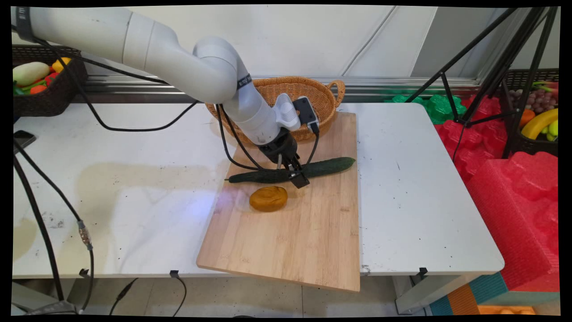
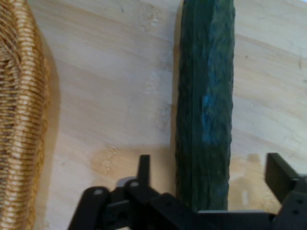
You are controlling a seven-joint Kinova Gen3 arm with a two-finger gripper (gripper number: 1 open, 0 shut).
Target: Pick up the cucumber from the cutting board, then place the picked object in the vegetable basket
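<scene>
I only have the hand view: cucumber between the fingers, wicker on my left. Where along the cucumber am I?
Observer: The main view puts the end effector about at the middle of the cucumber, which lies crosswise on the cutting board.
Operator: Anything else on the board?
Observer: One orange-brown round lump, on the cucumber's near side and apart from it.
Operator: And the wicker?
Observer: It is a handled basket at the board's far edge, toward the wall.
</scene>
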